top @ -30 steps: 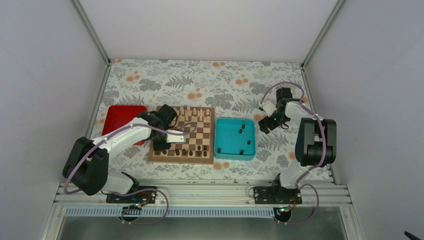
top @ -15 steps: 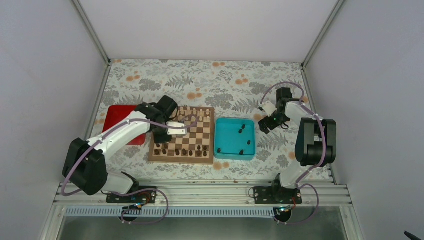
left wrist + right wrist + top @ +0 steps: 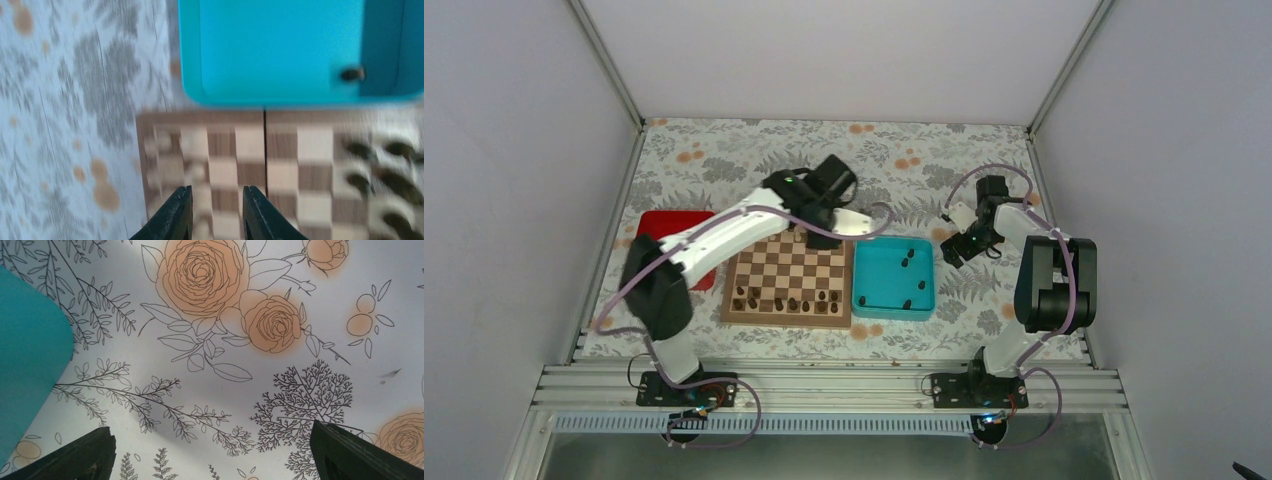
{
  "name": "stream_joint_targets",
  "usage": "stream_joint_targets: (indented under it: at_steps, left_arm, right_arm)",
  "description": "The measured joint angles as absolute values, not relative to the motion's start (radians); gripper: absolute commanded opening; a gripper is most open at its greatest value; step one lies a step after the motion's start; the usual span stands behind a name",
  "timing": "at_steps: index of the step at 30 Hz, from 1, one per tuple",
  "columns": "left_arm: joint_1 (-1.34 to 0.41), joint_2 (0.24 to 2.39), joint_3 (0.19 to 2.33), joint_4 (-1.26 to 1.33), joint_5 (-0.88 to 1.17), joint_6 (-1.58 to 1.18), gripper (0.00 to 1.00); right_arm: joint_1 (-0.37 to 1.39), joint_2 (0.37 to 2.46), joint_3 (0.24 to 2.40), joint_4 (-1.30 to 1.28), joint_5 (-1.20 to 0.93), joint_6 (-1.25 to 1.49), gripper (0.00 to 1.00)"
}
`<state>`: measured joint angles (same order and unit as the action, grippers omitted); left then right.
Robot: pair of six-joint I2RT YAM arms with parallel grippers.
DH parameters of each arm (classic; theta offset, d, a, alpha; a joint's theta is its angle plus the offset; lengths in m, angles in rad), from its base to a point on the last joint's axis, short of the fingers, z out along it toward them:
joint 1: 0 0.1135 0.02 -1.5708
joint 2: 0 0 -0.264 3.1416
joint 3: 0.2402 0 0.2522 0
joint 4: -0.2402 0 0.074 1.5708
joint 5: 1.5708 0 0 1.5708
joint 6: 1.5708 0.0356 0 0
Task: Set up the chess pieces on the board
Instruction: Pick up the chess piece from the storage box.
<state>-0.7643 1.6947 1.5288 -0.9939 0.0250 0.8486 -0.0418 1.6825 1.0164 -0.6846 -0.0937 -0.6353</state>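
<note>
The wooden board point(image 3: 790, 272) lies between the two trays. Several dark chess pieces point(image 3: 786, 301) stand on its near rows; they also show blurred in the left wrist view point(image 3: 395, 170). More dark pieces point(image 3: 907, 259) lie in the teal tray point(image 3: 860, 272), and one shows in the left wrist view point(image 3: 352, 74). My left gripper point(image 3: 824, 238) hovers over the board's far right corner, slightly open and empty point(image 3: 214, 202). My right gripper point(image 3: 951, 250) is wide open and empty above the cloth, right of the teal tray point(image 3: 212, 440).
A red tray point(image 3: 656, 236) sits left of the board. Blurred pale pieces point(image 3: 197, 172) stand on the board's far rows under my left gripper. The teal tray's corner point(image 3: 25, 340) lies left of my right gripper. Grey walls close in three sides.
My left arm has swung from the board's near left up and across to its far right corner, beside the teal tray. The right arm has not moved.
</note>
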Motion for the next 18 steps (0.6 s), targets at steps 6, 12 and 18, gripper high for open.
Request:
stream_joint_targets:
  at_steps: [6,12,18]
  left_arm:
    - [-0.872,1.951,1.746,-0.894,0.089,0.843,0.27]
    - [-0.934,2.145,1.879,-0.846,0.156,0.827,0.27]
    - [-0.968,2.245,1.947,-0.843,0.199,0.826,0.28]
  right_arm:
    - [-0.042,1.682,1.016,-0.686,-0.097,-0.636,1.00]
    - [-0.042,1.682,1.016,-0.685,-0.102,-0.639,1.00]
    - [-0.041,1.682,1.016,-0.685,-0.102,-0.639,1.00]
